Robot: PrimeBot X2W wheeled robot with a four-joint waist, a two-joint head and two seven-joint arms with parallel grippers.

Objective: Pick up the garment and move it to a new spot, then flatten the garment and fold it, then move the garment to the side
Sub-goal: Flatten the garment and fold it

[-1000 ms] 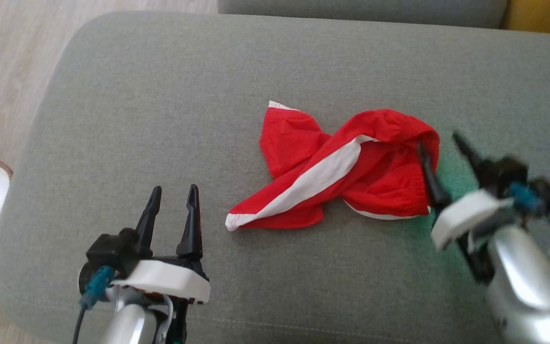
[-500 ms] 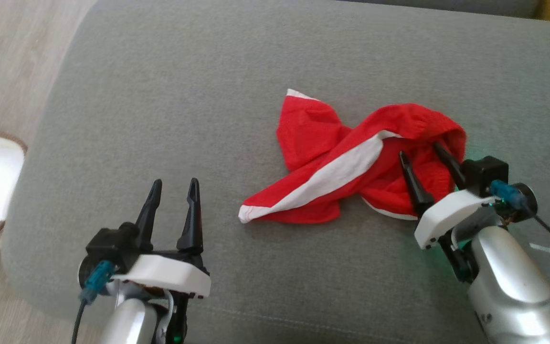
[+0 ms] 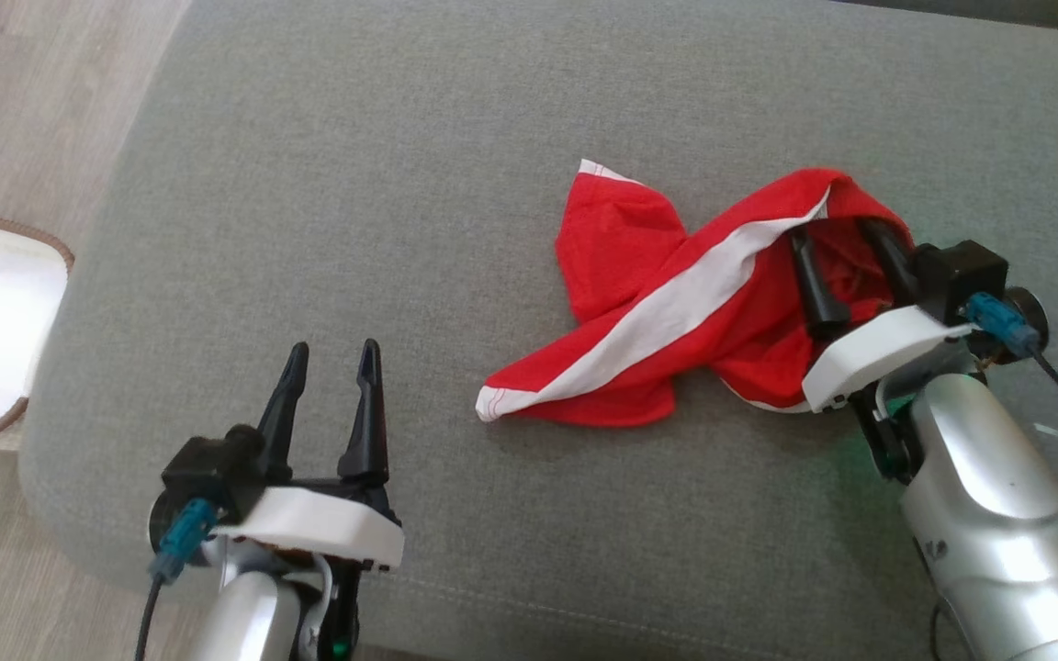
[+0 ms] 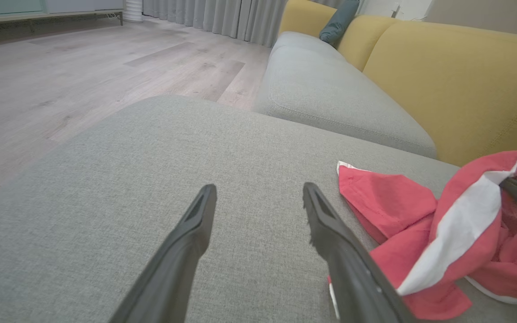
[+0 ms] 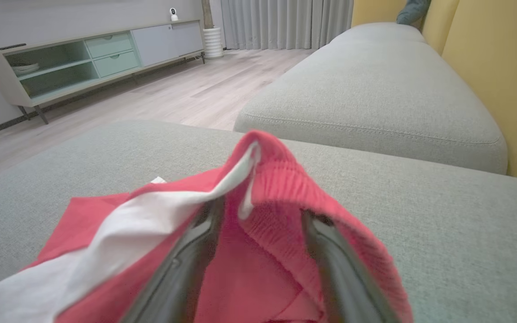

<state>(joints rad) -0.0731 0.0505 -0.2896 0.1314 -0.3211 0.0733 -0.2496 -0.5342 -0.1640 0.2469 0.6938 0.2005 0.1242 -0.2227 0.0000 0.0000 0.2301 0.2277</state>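
Down at the near left, the left gripper (image 3: 334,349) hovered over the grey cushion (image 3: 400,184), jaws spread. Right of centre lay the crumpled red garment (image 3: 658,321); the right gripper (image 3: 837,248) sat inside its right fold, jaws spread.

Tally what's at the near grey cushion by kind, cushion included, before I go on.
Garment: 1
Grippers: 2 (left gripper, right gripper)
Cushion: 1
Total: 4
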